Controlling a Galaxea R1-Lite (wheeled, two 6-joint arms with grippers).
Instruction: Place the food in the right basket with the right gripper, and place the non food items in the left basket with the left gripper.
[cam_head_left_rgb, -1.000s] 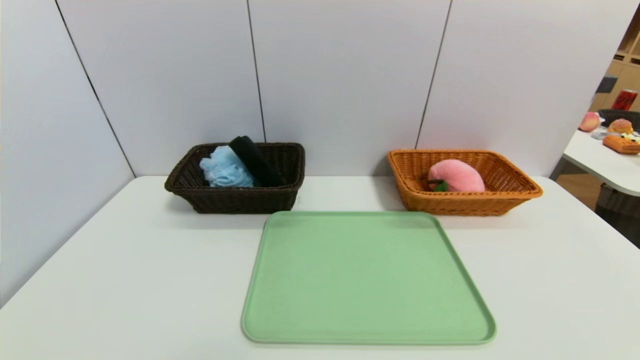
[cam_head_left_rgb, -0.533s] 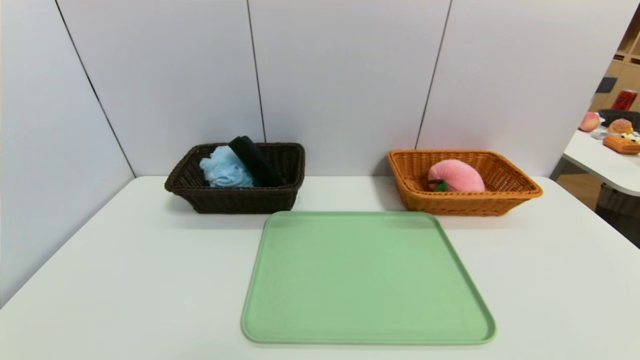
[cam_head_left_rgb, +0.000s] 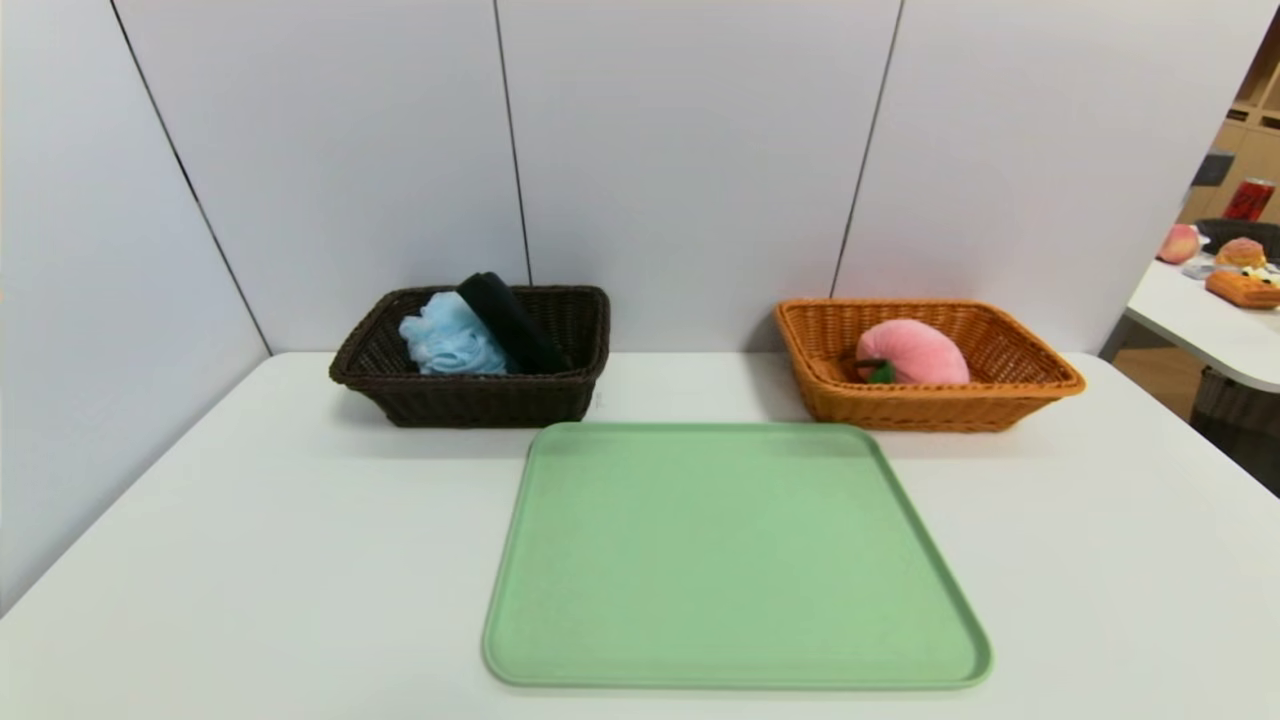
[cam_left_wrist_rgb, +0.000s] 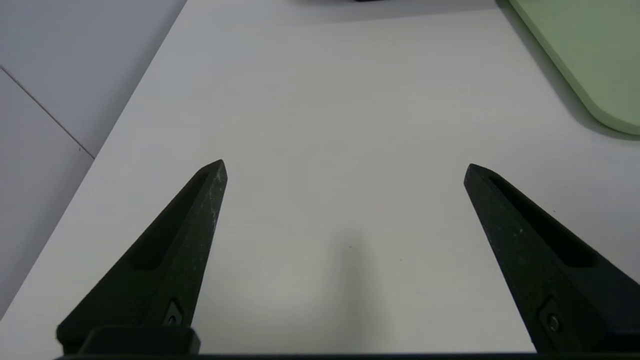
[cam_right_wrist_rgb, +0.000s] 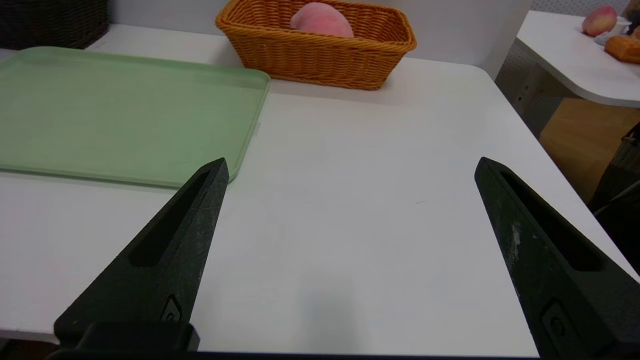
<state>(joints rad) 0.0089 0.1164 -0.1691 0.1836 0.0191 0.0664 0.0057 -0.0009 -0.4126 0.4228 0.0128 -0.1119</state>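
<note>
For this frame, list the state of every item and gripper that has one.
Green plastic tray: empty.
Dark brown wicker basket: holds blue mesh sponge and black roll.
Orange wicker basket: holds pink plush peach.
Left gripper: open, empty.
Right gripper: open, empty.

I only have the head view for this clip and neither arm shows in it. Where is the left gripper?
Observer: The left gripper is open over bare table, holding nothing.
Operator: How close is it to the tray?
Observer: The green tray only shows as a corner off to one side.
Operator: And the right one?
Observer: The right gripper is open and empty too, over the table beside the tray, facing the orange basket with the pink peach inside.
</note>
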